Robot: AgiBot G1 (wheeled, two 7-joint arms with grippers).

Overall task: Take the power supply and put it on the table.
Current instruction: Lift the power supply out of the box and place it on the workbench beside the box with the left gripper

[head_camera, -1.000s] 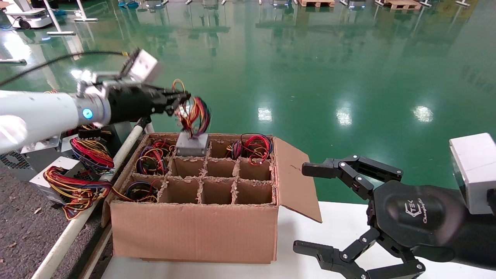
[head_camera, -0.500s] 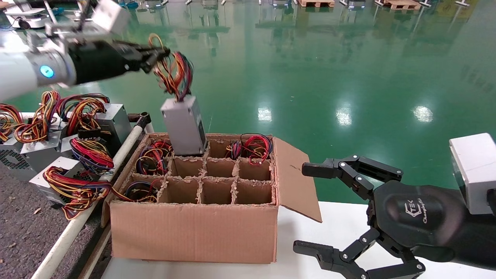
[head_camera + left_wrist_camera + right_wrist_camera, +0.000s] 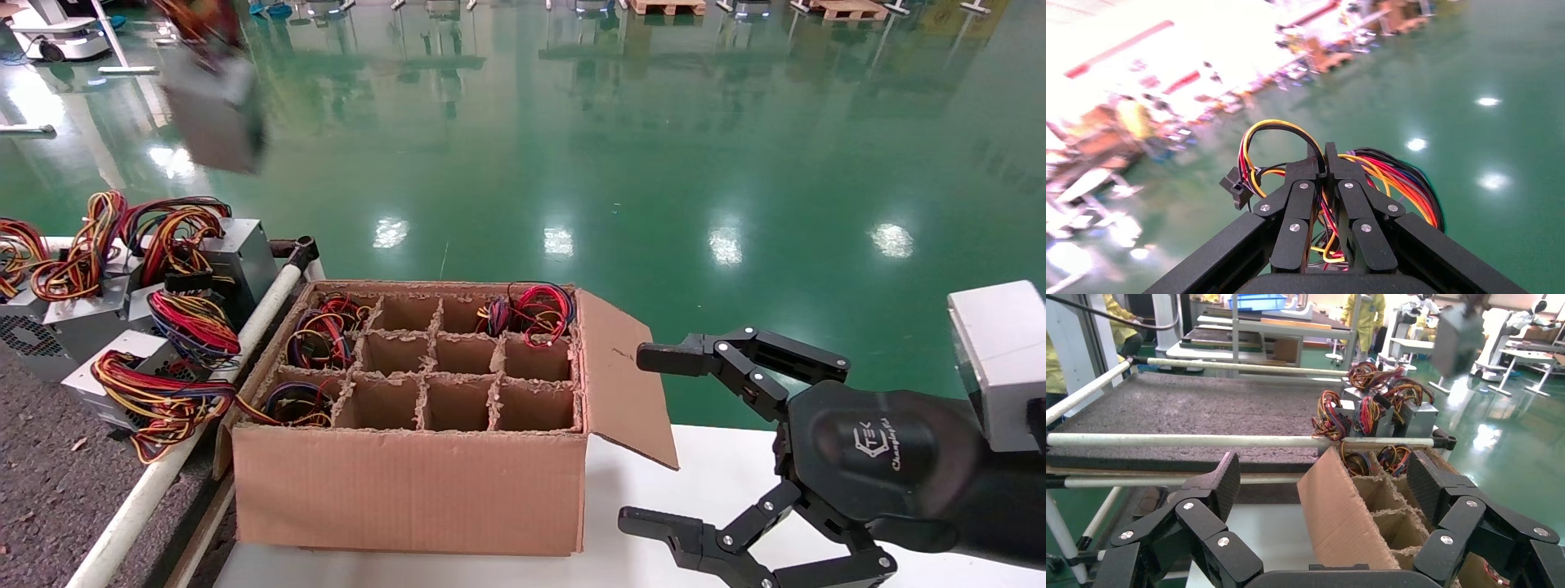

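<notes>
Dangling at eleven o'clock in the head view, high above the green floor, clear of the cardboard box [image 3: 409, 490]: the power supply [image 3: 214, 114], blurred. Pinched by its wire bundle [image 3: 1389, 177] between the closed fingers of the left gripper [image 3: 1325, 160], seen only from its own wrist. Parked at four o'clock over the white tabletop [image 3: 703, 482]: the right gripper [image 3: 666, 437], spread wide, holding nothing. At nine o'clock, the table [image 3: 49, 490], bearing other supplies [image 3: 122, 327].
</notes>
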